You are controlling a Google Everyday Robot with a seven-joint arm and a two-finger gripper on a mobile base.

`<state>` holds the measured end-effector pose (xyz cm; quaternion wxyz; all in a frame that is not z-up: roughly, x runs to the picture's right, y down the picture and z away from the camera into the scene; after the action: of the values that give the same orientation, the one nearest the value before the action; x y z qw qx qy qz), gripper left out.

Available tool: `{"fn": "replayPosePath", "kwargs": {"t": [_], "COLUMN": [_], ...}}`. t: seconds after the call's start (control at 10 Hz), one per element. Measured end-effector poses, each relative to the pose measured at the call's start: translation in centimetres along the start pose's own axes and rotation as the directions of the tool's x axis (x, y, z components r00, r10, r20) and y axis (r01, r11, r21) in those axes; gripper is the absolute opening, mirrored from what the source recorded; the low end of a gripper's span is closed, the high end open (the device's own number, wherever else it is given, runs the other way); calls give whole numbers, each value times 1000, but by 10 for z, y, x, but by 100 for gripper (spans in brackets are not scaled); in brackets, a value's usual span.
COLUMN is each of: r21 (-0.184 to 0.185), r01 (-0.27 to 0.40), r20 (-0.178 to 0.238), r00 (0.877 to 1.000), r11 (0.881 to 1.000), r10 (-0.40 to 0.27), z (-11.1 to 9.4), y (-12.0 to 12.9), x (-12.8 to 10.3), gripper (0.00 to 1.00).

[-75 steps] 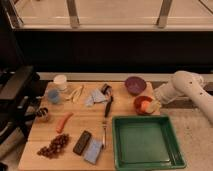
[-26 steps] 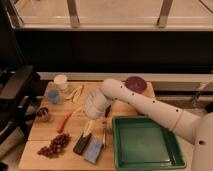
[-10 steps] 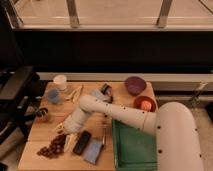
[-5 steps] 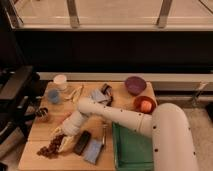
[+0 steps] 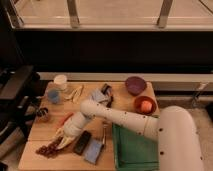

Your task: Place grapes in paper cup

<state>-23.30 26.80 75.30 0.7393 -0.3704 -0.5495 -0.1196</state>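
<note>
So the arm has swung all the way over from the right side by the orange bowl (image 5: 145, 105), and now the gripper (image 5: 60, 140) is down low at the front-left of the tabletop (image 5: 35, 134), right at the right-hand end of the grapes (image 5: 47, 149). The grapes haven't budged, they're lying flat on the wood in the same corner as before. To me that says the reach is done and it's at the grab stage, with nothing lifted yet. The gripper has most likely closed on the bunch; it sits tight against the fruit. Room is tight: the grapes are close to the front edge and the left corner, a dark bar (image 5: 82, 142) lies just beside the gripper on the right, and the carrot (image 5: 65, 119) is just behind. The paper cup (image 5: 60, 81) is well apart at the back-left, near the far edge, with the blue cup (image 5: 54, 95) just in front of it and a dark jar (image 5: 43, 114) along the way. I'd guess it needs a clean lift first, then a carry back over that stuff.
</note>
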Motion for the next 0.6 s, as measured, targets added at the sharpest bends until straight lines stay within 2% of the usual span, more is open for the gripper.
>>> {"fn": "replayPosePath", "kwargs": {"t": [0.2,0.3,0.6], "r21": [77,128,265], "r01": [18,31,34], "r20": [0,-8,-58], "r00": [1000,999,998], "r11": [997,991,964], "r10": [-18,-31,-19], "z": [-39,-69,-146], "y": [4,6,14], "x": [-9,-14,3], "gripper": [19,19,19]}}
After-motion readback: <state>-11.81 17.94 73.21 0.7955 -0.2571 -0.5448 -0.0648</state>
